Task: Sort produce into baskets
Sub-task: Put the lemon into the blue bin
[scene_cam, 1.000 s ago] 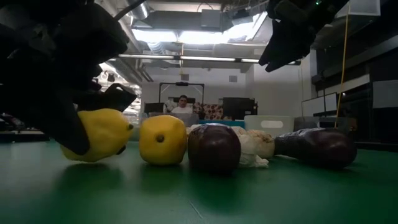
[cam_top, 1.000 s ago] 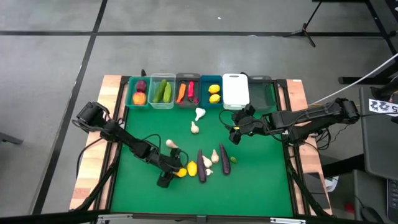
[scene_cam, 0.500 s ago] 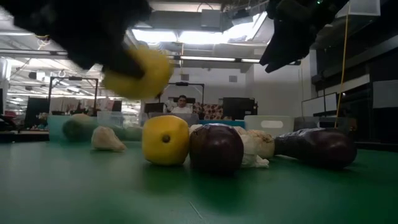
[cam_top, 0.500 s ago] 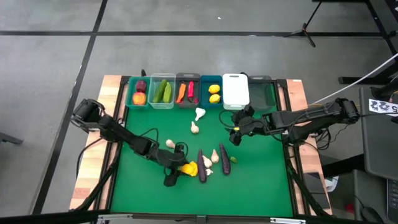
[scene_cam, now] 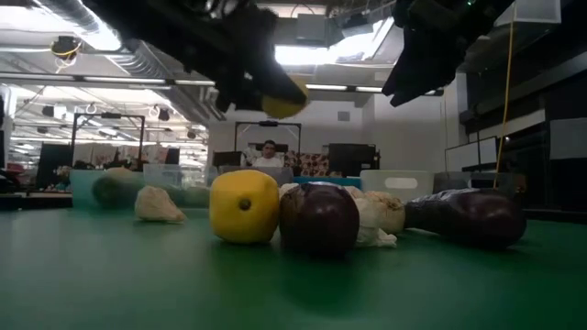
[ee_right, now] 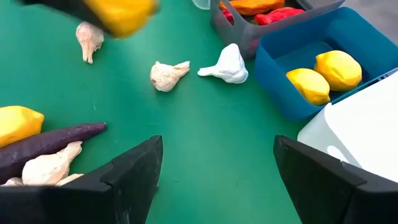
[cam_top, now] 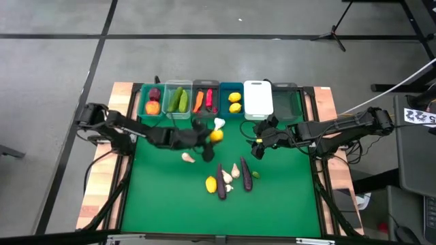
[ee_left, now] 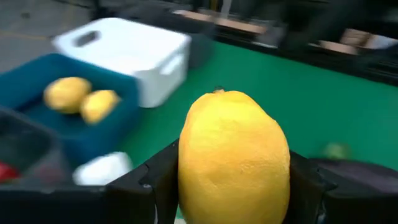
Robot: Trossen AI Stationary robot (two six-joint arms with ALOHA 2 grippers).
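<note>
- Since a second ago, my left claw (cam_top: pixel 212 136) has carried the yellow toy lemon (ee_left: pixel 233 155) from the near pile up toward the small blue plastic bin (cam_top: pixel 234 109), gripping it above the green table (cam_top: pixel 286 197).
- I see two lemons already inside that bin.
- My right claw (cam_top: pixel 257 145) hovers wide, empty, beside the white bin (cam_top: pixel 258 99).

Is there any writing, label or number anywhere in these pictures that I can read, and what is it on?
No text can be read for certain.
White tag with black marks at the right edge of the high view: too small to read.
Bins, toy lemon in the left hand, table mat: no writing shows.
Room behind the table in the low view: no sign readable.
</note>
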